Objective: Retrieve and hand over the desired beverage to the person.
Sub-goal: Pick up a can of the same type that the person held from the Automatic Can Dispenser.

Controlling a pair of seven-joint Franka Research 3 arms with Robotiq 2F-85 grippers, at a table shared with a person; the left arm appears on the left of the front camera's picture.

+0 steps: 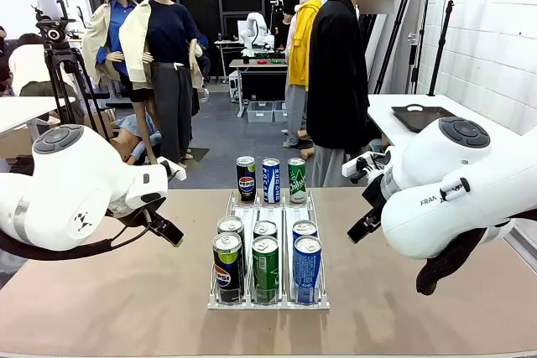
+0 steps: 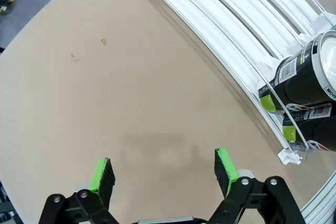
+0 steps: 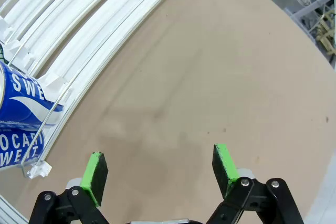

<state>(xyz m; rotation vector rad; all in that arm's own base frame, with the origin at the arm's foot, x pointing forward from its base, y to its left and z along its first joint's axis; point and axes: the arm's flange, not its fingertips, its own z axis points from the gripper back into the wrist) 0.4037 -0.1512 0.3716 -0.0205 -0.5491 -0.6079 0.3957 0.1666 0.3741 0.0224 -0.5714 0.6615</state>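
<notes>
Step in hand, as I judge it: choosing a can; nothing is gripped yet. To do it well, wait for a clear cue from the person, who stands side-on past the bench's far edge, abt 1 o'clock from the rack. No pointing hand shows, so can't tell which drink is wanted. Then use the arm nearer that lane, come down w/ fingers straddling the can, square to the rails. Grip mid-body and lift straight up so the neighbours aren't knocked. L fingers are wide apart, holding nothing, over bare bench. The black cans at the rack's end sit abt 2 o'clock from them, well apart. R fingers are also wide and empty. The blue can is abt 10 o'clock from them, apart. Front view: six near cans and three far cans, rack mid-bench btw both arms.
</notes>
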